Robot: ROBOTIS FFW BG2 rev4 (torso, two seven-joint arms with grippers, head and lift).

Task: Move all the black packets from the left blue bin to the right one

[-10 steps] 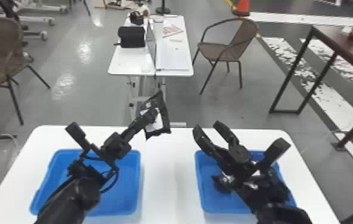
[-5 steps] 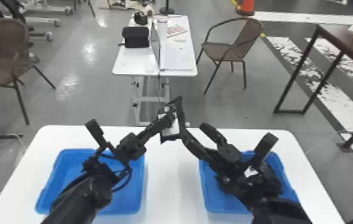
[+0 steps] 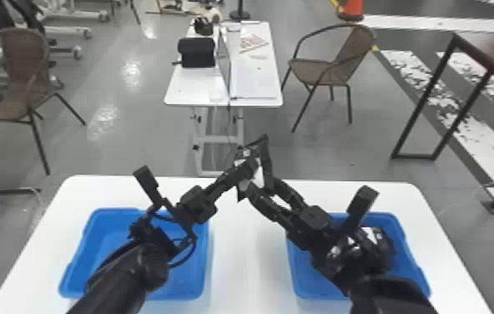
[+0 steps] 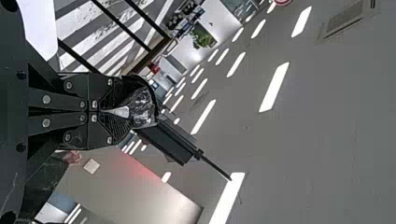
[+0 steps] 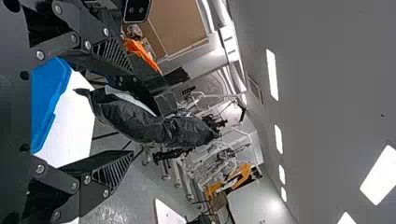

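Between the two bins, toward the table's far edge, my left gripper (image 3: 247, 170) is shut on a black packet (image 3: 258, 178) with a white label. My right gripper (image 3: 265, 188) is open, its fingertips at the packet's right side. In the left wrist view, the left gripper (image 4: 122, 112) pinches the crinkled packet (image 4: 144, 106). The right wrist view has the right gripper (image 5: 131, 113) with fingers wide apart and the packet (image 5: 161, 128) across the gap. The left blue bin (image 3: 205, 267) lies under the left arm, the right blue bin (image 3: 296, 284) under the right.
Black packets with white labels (image 3: 373, 240) lie in the right bin, partly behind the right arm. Both bins stand on a white table (image 3: 246, 271). Beyond are another white table (image 3: 194, 89) and a brown chair (image 3: 321, 71).
The left gripper has carried the packet rightward. The right gripper, open throughout, has come closer to it, and the gap between the two grippers has closed to almost nothing.
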